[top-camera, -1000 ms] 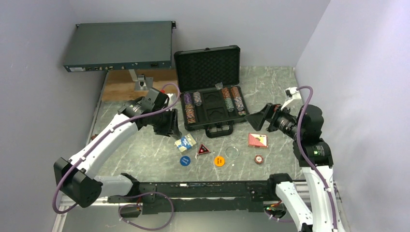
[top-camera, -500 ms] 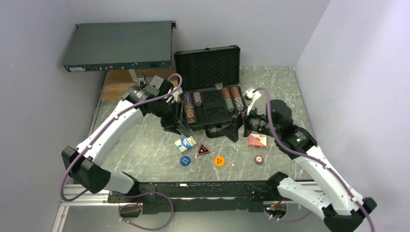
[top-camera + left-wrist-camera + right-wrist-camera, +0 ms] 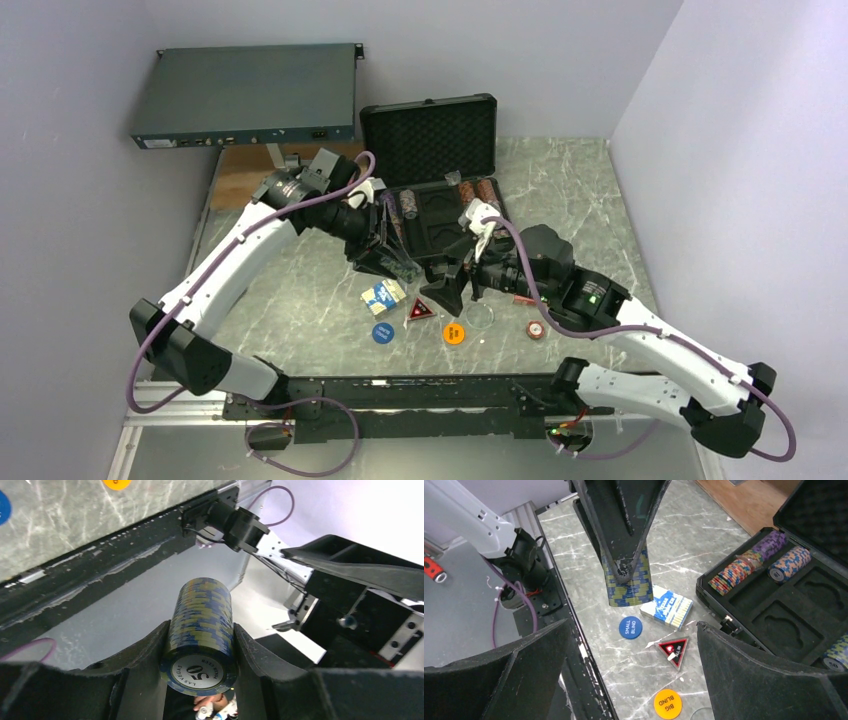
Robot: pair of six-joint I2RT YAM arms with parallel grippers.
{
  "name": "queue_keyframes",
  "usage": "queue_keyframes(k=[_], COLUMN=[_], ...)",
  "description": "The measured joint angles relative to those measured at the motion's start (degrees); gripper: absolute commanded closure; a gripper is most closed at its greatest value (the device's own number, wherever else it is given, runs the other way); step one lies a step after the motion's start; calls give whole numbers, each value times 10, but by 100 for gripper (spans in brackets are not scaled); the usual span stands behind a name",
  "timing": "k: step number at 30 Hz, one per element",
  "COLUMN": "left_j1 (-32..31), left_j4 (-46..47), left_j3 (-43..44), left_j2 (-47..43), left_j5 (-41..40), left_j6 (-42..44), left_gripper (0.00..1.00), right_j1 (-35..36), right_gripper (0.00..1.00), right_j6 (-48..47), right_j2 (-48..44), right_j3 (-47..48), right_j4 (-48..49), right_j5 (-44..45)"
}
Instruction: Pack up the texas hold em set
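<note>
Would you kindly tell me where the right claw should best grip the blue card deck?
Grip the blue card deck across its two long edges, coming straight down from above. It lies flat on the table, so only its thin sides offer purchase, and the narrower span likely suits the open right claw. Mind the chip stack held by the left claw beside it.

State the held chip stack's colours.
The chip stack is striped blue and olive-yellow; clearest in left wrist view.
</note>
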Motion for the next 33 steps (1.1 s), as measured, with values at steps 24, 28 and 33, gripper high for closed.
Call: queue_keyframes(k=[24, 28, 33], left_j1=[9, 5, 0], left_j4=[-3, -13, -28], left_j3=[64, 64, 64], left_j2=[-7, -7, -6], left_j5=[43, 42, 41], left_j6=[28, 40, 59], left_gripper=[100, 100, 100], right_j1=[9, 9, 9], right_gripper=[14, 13, 26], right_j6=[-12, -9, -12], right_j2=[63, 67, 69], right_j3=[-24, -23, -18], right_j4=[121, 132, 140], right_j5=[-52, -54, -48])
